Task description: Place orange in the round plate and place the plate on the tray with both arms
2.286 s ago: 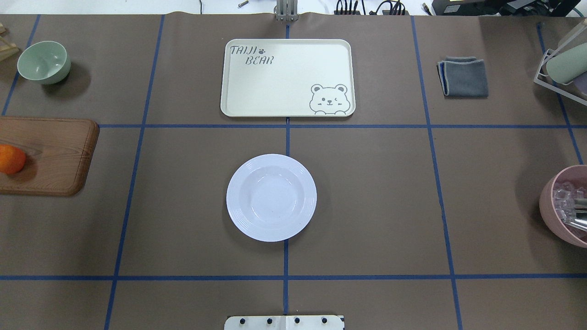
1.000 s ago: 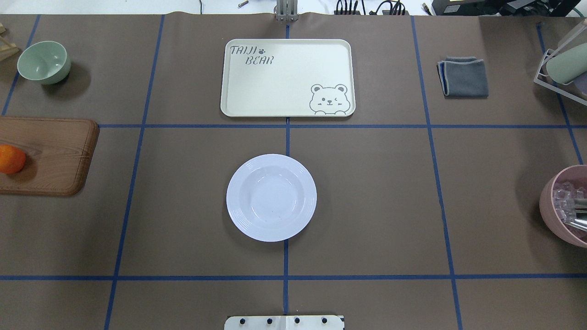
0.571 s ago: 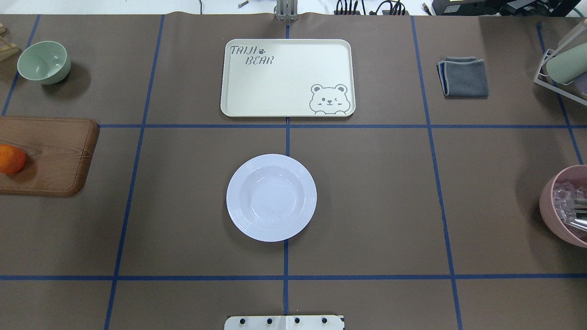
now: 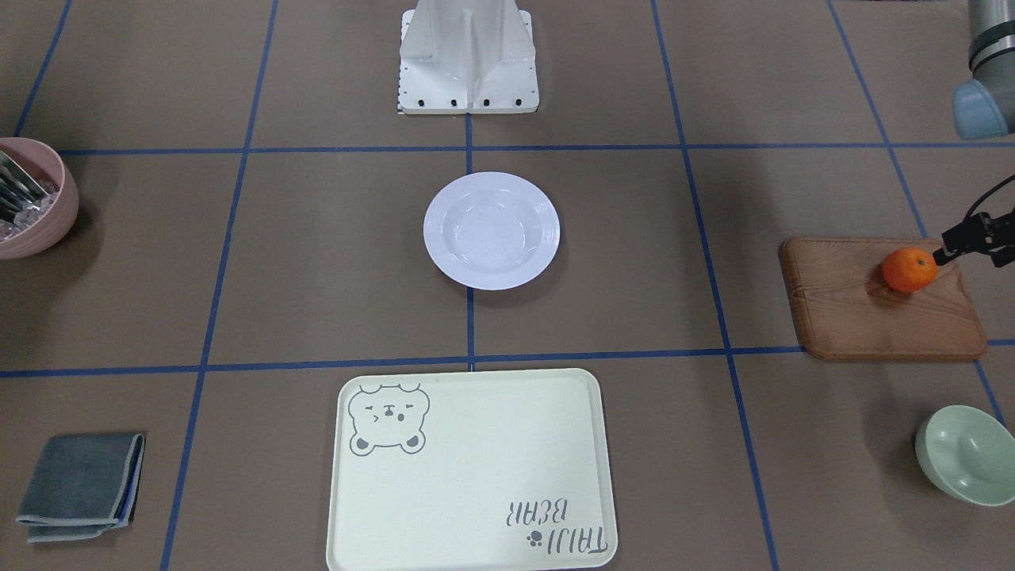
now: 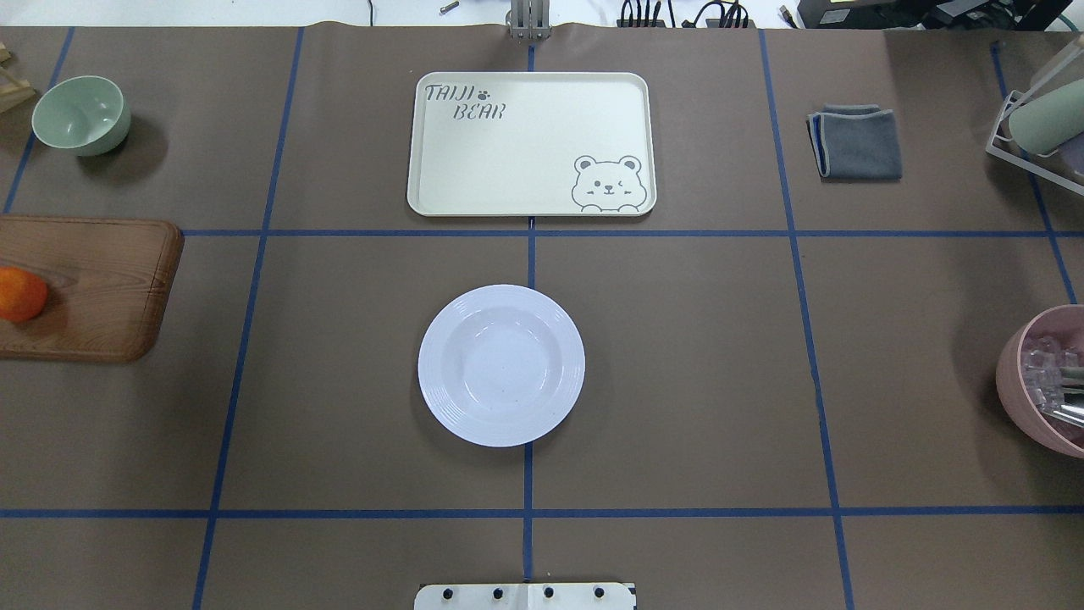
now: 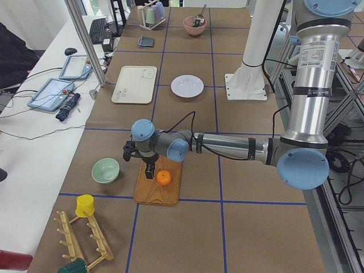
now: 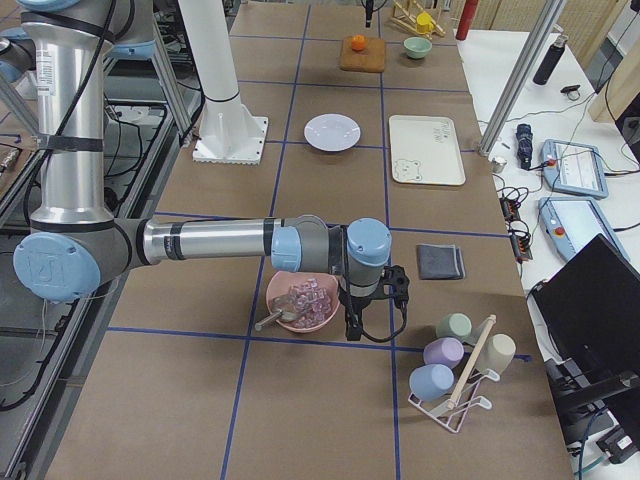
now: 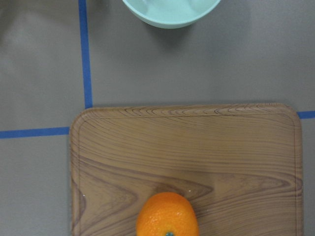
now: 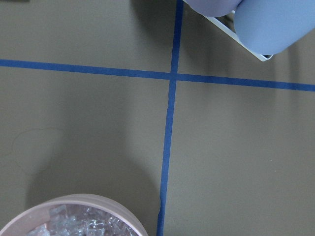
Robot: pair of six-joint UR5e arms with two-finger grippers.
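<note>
Exterior left view: the left gripper (image 6: 149, 169) hangs close by the orange (image 6: 164, 178), which sits on the wooden board (image 6: 152, 192); how far its jaws stand apart cannot be told. The right gripper (image 7: 352, 325) hangs beside the pink bowl (image 7: 300, 325), jaw gap likewise unclear. The round plate (image 5: 432, 365) lies mid-table, apart from the tray (image 5: 525, 144)

The left arm (image 6: 310, 108) and the right arm (image 7: 200, 240) are silver-grey tubes with light-blue round joint caps. The left one has a white printed label (image 6: 316, 57) and a thin black cable (image 6: 187, 115). The white pedestal (image 4: 468, 47) has small black screws.
</note>
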